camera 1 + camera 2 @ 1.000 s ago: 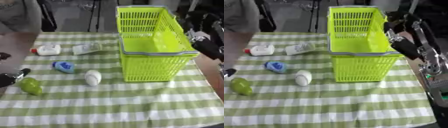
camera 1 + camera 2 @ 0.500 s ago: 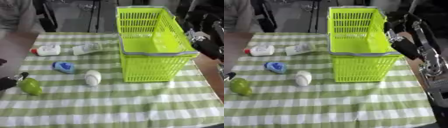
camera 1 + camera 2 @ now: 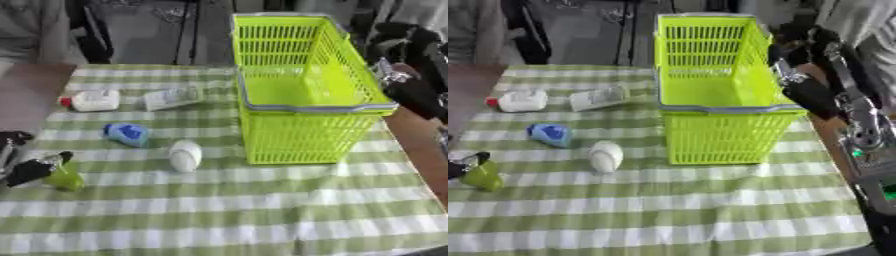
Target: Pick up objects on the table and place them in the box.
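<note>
The left hand (image 3: pixel 26 169) now has its fingers curled against the green object (image 3: pixel 66 179), nearer than before. The right hand (image 3: pixel 798 90), beside the basket (image 3: pixel 302 90), hasn't moved; its fingers' state is unclear.

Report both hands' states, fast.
Left hand: fingers at the green object; grip cannot be told.
Right hand: beside the basket; cannot be told.

the basket (image 3: pixel 302 107) looked like glossy lime plastic mesh with a grey rim. the checked tablecloth (image 3: pixel 262 210) was matt cloth. at nine o'clock, the white bottle (image 3: pixel 92 100) looked like smooth plastic.
</note>
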Available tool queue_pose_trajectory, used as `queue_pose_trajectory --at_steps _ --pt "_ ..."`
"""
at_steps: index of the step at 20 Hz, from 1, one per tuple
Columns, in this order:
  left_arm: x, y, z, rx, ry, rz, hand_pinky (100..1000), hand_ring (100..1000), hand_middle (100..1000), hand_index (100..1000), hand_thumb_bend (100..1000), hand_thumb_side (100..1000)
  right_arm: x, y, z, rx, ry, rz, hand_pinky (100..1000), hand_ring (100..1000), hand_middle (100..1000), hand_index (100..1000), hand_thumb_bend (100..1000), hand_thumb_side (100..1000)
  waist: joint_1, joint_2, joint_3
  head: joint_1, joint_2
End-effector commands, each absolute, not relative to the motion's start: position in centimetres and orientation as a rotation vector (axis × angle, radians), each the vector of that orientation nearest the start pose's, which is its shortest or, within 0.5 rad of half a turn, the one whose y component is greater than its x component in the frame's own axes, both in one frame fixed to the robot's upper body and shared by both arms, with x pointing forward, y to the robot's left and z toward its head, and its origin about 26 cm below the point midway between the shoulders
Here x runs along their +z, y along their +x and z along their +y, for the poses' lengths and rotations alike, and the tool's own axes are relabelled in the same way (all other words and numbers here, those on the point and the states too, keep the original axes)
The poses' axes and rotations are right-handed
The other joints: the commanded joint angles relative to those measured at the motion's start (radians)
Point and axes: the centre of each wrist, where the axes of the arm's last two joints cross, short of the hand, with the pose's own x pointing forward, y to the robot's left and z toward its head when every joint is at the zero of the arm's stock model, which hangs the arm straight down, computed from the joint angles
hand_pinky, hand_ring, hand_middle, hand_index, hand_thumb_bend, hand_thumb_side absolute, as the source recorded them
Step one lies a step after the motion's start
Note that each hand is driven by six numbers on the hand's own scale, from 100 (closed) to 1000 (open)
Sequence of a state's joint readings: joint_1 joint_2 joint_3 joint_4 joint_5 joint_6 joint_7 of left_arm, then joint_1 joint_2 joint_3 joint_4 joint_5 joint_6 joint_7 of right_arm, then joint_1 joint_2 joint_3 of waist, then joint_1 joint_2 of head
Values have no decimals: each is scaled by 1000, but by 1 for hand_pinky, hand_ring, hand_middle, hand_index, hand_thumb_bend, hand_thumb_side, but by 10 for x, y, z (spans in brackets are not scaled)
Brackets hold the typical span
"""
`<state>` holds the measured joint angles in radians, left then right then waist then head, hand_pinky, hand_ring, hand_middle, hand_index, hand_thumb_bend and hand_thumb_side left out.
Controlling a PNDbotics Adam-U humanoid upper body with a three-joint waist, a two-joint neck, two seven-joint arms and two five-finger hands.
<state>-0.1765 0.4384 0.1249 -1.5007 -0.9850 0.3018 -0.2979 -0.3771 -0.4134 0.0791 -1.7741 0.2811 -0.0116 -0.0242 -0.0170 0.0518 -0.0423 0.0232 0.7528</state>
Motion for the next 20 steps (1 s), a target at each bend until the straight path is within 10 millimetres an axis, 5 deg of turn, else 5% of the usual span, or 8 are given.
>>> queue_pose_trajectory --at_steps 1,20 --pt "79 325 376 -888 1071 -971 434 816 746 848 744 666 185 338 -269 656 -533 -2126 620 572 704 854 274 581 2 -10 -2 4 -5" --pt "65 326 374 -980 1047 -891 412 785 744 836 783 628 185 338 -269 655 -531 -2127 620 573 704 854 271 581 2 -9 -6 2 -3"
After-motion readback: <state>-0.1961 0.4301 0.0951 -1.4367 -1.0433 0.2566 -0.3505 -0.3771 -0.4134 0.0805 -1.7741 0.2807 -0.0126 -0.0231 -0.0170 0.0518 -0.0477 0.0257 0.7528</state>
